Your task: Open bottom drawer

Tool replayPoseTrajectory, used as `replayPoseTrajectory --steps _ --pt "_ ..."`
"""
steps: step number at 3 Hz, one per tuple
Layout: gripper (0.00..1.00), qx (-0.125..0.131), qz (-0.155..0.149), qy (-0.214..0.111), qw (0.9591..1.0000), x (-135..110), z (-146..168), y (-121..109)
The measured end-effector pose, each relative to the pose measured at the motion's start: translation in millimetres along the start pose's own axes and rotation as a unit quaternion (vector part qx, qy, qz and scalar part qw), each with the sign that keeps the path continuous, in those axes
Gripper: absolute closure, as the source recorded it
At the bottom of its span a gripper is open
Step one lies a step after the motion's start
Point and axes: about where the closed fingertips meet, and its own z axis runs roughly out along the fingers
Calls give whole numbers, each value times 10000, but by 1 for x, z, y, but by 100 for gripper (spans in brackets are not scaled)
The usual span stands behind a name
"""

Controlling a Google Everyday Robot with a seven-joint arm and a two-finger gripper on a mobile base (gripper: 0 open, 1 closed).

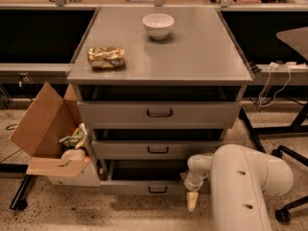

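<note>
The grey cabinet (159, 57) has three drawers. The bottom drawer (139, 187) is the lowest one, with a small dark bar handle (157, 189) at its centre; its front stands out from the cabinet, with a dark gap behind it. The middle drawer (159, 149) and top drawer (159, 113) sit above it. My gripper (192, 201) hangs at the end of the white arm (240, 186), just right of the bottom drawer's handle and near the floor, apart from the handle. It holds nothing that I can see.
A white bowl (158, 25) and a gold can lie on the cabinet top. An open cardboard box (53, 143) with rubbish stands on the floor at the left, touching the cabinet. An office chair base (288, 153) and cables are at the right.
</note>
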Motion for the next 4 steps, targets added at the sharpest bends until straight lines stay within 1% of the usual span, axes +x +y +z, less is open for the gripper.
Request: replayPoseTrajectory --steps 1,2,3,4 --pt "4 -352 -223 -21 9991 -15 8 36" --pt "27 -493 -247 -97 9984 -19 9 57" --pt "50 -632 -142 -188 9977 -18 9 79" --pt "73 -674 -98 -215 9974 -20 4 95"
